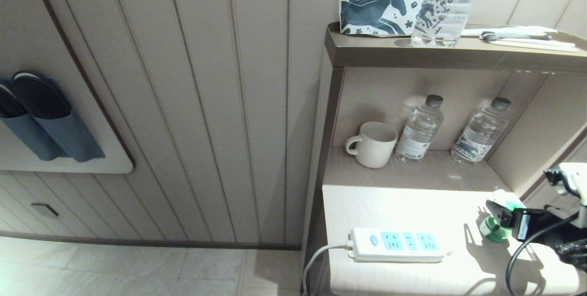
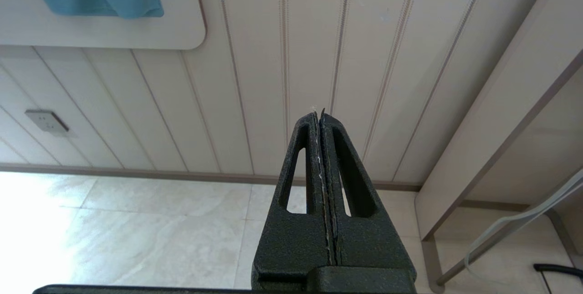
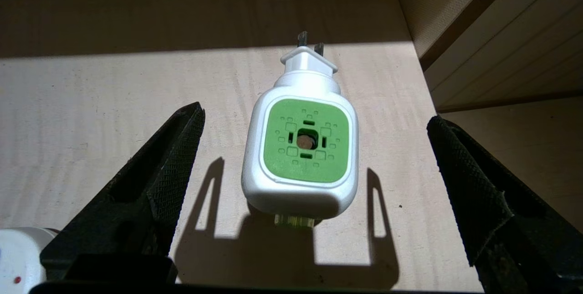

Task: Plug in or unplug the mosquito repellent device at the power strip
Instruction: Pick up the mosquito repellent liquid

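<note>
Your surface point(image 1: 412, 204) carries the power strip point(image 1: 396, 244) near its front edge, three blue socket panels empty, cord leaving at 9 o'clock. The mosquito repellent device point(image 3: 300, 148) lies at 3 o'clock from the strip, well apart, prongs pointing toward the back shelf. Your right pincer point(image 3: 314, 166) stands wide, straddling it without contact. Lower squarely, close on the white flanks, not the green face, so the prongs stay free. The left pincer point(image 2: 321, 157) is pressed closed, parked off the surface over the floor. No readable writing on device or strip.
</note>
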Motion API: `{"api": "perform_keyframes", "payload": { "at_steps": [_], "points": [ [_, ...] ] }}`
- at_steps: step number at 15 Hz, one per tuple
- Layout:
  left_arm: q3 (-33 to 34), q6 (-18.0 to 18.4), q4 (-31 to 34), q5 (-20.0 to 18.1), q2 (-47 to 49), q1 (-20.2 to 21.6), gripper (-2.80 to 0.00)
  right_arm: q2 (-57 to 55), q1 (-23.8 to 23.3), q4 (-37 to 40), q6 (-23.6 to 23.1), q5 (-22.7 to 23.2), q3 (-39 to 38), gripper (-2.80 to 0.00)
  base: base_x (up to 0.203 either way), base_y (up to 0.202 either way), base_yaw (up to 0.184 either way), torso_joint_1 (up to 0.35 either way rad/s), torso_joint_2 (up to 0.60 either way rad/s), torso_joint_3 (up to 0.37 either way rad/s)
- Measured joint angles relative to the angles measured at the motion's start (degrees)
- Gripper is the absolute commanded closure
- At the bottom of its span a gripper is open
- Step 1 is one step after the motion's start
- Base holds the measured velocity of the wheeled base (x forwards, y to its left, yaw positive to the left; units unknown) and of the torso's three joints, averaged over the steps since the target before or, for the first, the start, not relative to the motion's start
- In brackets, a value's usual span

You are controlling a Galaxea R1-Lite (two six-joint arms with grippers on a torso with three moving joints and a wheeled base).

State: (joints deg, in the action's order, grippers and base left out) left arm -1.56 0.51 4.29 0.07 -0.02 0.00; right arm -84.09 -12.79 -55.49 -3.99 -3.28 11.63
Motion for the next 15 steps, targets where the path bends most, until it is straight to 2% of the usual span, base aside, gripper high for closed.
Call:
{"api": "perform_keyframes", "payload": {
  "at_steps": [4, 8, 11, 15],
  "points": [
    [-0.01, 0.00, 0.00, -0.02, 0.00, 0.00, 0.00, -3.94, 0.74, -13.97, 3.36, 0.11, -7.55, -2.80, 0.000, 0.000, 0.000, 0.000, 0.00, 0.000],
    [-0.01, 0.06, 0.00, 0.00, 0.00, 0.00, 0.00, -15.12, 0.50, -29.84, 4.98, -1.97, -10.81, -2.80, 0.000, 0.000, 0.000, 0.000, 0.00, 0.000],
    [-0.01, 0.11, 0.04, 0.00, 0.00, 0.00, 0.00, -17.83, 3.36, -31.75, 7.40, -3.13, -11.49, -2.80, 0.000, 0.000, 0.000, 0.000, 0.00, 0.000],
    [-0.01, 0.12, 0.04, 0.00, 0.00, 0.00, 0.00, -19.26, 4.28, -31.75, 7.73, -3.41, -11.63, -2.80, 0.000, 0.000, 0.000, 0.000, 0.00, 0.000]
  ]
}}
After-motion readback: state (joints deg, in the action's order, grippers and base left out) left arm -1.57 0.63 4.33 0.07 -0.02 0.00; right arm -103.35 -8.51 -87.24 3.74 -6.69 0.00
